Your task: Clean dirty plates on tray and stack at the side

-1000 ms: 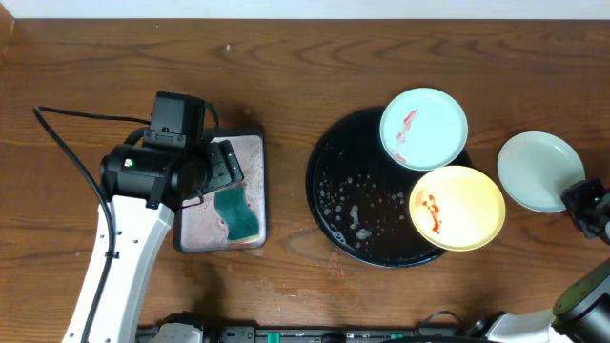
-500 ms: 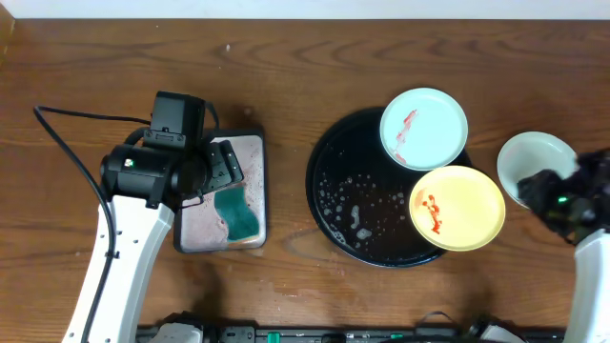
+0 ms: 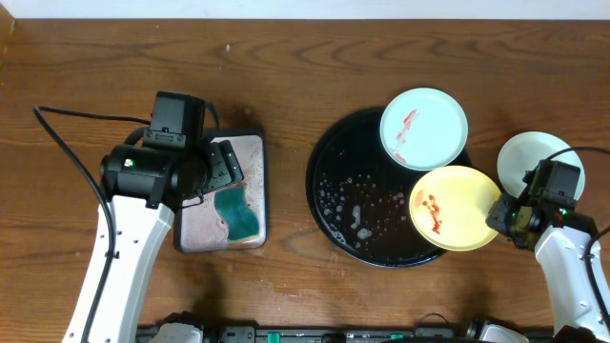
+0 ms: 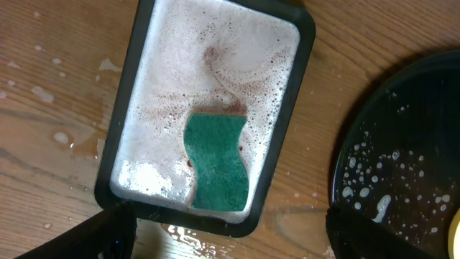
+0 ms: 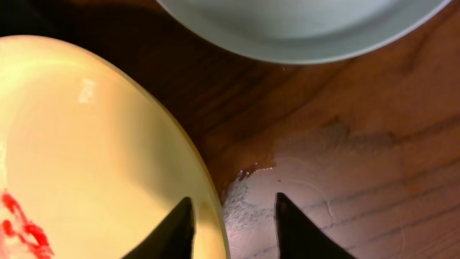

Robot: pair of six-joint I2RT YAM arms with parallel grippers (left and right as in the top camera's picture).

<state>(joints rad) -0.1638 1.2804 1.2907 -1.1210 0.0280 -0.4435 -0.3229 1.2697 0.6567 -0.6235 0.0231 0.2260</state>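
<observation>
Black tray (image 3: 329, 181) holds a smeared pale blue plate (image 3: 429, 119) at its far rim and a smeared yellow plate (image 3: 467, 205) overhanging its right edge. A clean plate (image 3: 519, 157) sits beside it on the table (image 3: 286, 76). Right gripper (image 5: 231, 229), fingers parted, straddles the yellow plate's rim. Left gripper (image 3: 221, 170) gapes empty over the sponge (image 3: 238, 214).

Even overhead light, soft shadows, right wrist view slightly blurred

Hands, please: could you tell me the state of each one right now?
Left hand: wide open, empty, above the sponge.
Right hand: open, astride the rim of the yellow plate, not clamped on it.
</observation>
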